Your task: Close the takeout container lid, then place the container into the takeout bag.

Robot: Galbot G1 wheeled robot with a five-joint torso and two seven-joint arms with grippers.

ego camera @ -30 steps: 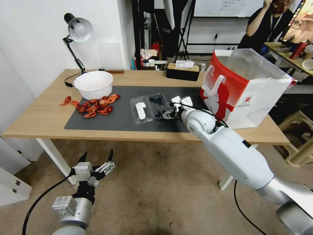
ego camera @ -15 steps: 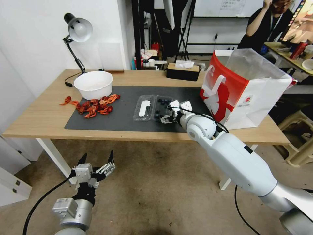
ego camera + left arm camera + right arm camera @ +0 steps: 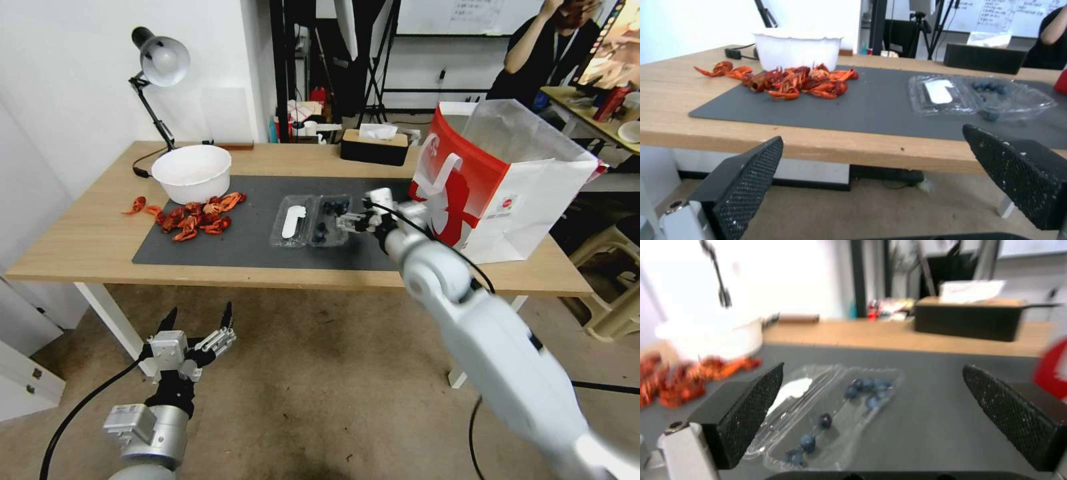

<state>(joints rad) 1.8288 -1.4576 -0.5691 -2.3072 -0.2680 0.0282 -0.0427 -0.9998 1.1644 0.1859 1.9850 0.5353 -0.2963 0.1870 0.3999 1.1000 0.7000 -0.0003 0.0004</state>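
Note:
The takeout container (image 3: 311,221) lies open and flat on the dark mat, both clear halves side by side. Its lid (image 3: 291,222) with the white sticker is the left half; the right half (image 3: 331,219) holds dark blue berries. My right gripper (image 3: 352,221) is open just off the berry half's right edge. In the right wrist view the container (image 3: 835,413) lies low ahead of the open gripper (image 3: 873,370). The red-and-white takeout bag (image 3: 500,180) stands open to the right. My left gripper (image 3: 197,328) is held open in front of the table's front edge, facing the container (image 3: 982,98).
A white bowl (image 3: 191,172) and a pile of red crayfish (image 3: 197,216) sit on the mat's left side. A desk lamp (image 3: 160,61) stands at the back left, a black tissue box (image 3: 374,145) at the back middle. The mat (image 3: 227,243) is bare near the front.
The container turned a little, its halves still lying side by side. My right gripper swung from its front right corner to its right side. The left arm stayed.

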